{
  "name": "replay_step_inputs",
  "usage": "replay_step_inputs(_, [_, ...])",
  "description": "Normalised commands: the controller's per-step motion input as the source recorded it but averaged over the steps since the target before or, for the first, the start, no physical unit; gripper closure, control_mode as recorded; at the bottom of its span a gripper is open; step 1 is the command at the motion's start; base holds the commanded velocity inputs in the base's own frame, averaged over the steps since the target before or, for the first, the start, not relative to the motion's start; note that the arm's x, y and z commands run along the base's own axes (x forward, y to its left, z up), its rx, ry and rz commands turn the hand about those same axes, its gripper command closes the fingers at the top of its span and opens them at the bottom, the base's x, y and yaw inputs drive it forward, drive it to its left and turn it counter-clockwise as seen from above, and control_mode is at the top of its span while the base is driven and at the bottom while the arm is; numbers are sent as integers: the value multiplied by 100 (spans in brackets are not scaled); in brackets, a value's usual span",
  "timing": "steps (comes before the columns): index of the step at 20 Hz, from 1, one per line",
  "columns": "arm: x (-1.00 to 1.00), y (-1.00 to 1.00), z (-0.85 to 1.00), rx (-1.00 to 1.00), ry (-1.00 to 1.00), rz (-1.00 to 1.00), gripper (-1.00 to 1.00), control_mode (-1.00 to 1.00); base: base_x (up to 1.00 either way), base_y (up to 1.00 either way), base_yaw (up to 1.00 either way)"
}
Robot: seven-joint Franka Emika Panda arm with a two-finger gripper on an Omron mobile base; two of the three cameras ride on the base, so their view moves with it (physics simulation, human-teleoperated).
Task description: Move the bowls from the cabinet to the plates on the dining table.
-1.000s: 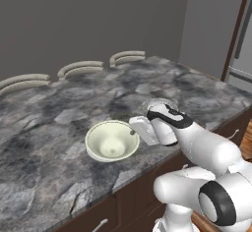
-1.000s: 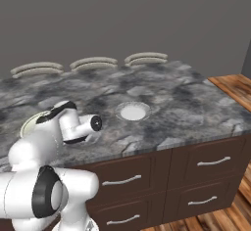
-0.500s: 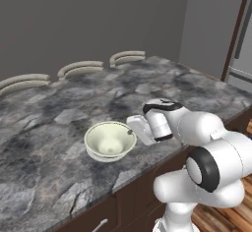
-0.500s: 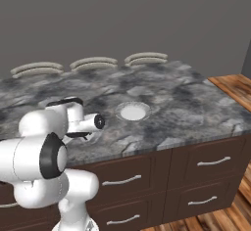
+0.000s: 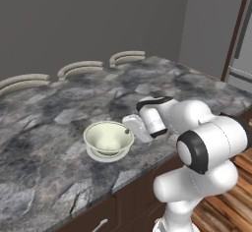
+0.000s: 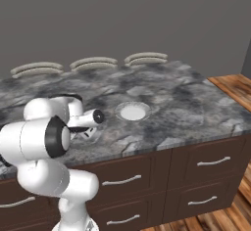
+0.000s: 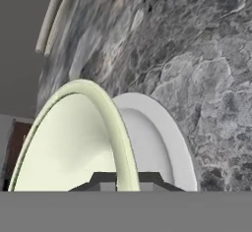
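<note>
gripper [image 7: 126, 179] clamping bowl [image 5: 107, 137] rim, plate [image 7: 152, 137]

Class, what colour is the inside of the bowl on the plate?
Cream-white inside the bowl; clearest in the left base view.

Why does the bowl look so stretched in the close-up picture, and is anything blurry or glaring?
Hand view: the camera sits right at the bowl and is tilted, so its rim and the plate smear into tall ovals, and the table looks soft. Left base view: the bowl is round, evenly lit, with a faint shadow. Right base view: flat light, no glare on the second plate.
</note>
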Motion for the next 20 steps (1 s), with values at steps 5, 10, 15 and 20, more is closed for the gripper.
replay_step_inputs(5, [2, 12, -39, -11, -6, 2, 100, -100, 0, 0, 0])
replay_step_inputs(10, [4, -2, 30, -3, -5, 2, -100, -100, 0, 0, 0])
replay_step_inputs(15, [1, -2, 47, 1, -5, 2, -100, -100, 0, 0, 0])
replay_step_inputs(20, [0, -10, 53, 3, -1, 2, -100, -100, 0, 0, 0])
